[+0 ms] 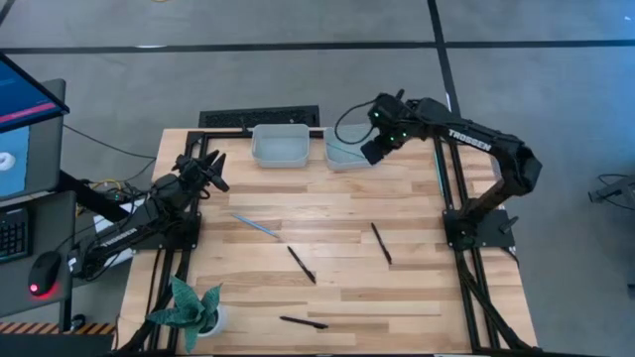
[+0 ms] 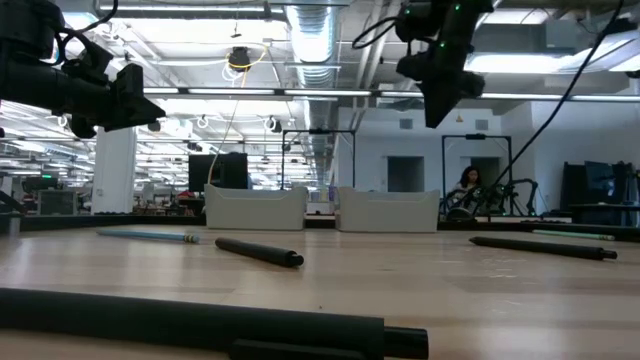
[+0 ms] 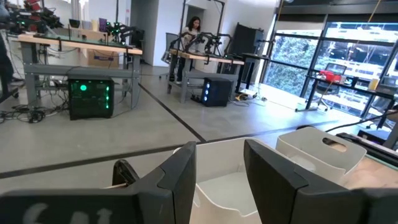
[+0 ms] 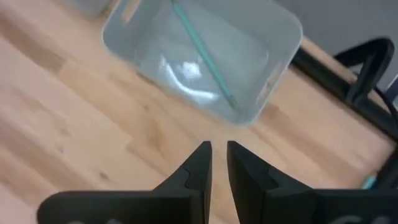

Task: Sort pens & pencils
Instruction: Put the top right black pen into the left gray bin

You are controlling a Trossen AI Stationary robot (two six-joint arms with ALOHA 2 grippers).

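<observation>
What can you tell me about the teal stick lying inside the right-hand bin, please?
The teal stick is thin, straight and pale teal-blue, plastic-looking, with a slightly darker tip at one end. It lies flat and diagonal on the floor of the pale, translucent right-hand bin, alone there. Nothing grips it; the right end effector hovers above, beside the bin, empty.

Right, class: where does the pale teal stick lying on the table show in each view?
High: teal stick left of centre.
Low: far left, lying flat.
Left wrist: absent.
Right wrist: absent; a second teal stick lies in the right bin.
Landmark: left bin, beyond it in high and low.
</observation>
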